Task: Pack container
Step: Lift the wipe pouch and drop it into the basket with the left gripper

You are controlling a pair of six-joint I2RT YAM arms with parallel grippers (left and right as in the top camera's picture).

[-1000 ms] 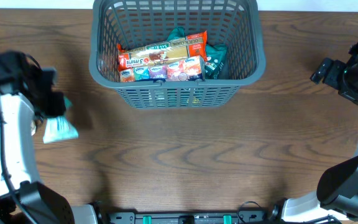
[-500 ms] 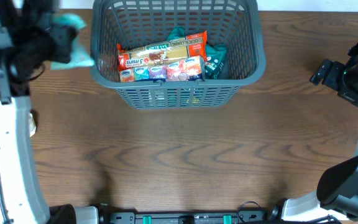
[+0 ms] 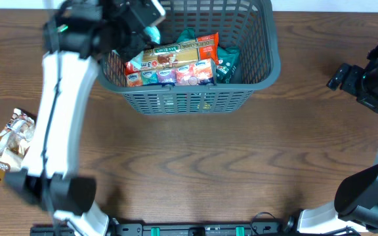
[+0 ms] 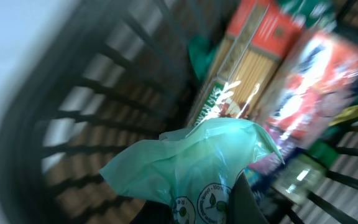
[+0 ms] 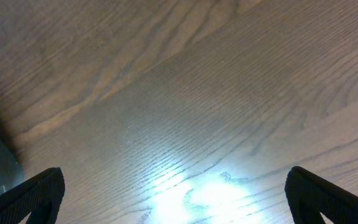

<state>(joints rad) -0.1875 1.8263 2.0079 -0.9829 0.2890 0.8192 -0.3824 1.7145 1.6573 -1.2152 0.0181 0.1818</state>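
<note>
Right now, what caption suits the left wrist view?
Left gripper holds a pale green bag over the grey basket, above a spaghetti pack and red packet.

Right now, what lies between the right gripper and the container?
Nothing: only bare wooden table separates the right gripper from the container, as the overhead view shows.

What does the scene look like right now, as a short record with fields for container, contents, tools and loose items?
container: dark grey basket, top centre of table
contents: spaghetti pack, tissue packs, dark green pouch
left tool: over basket's left end, shut on pale green bag
right tool: open, above table
loose: brown snack bag, left edge
</note>
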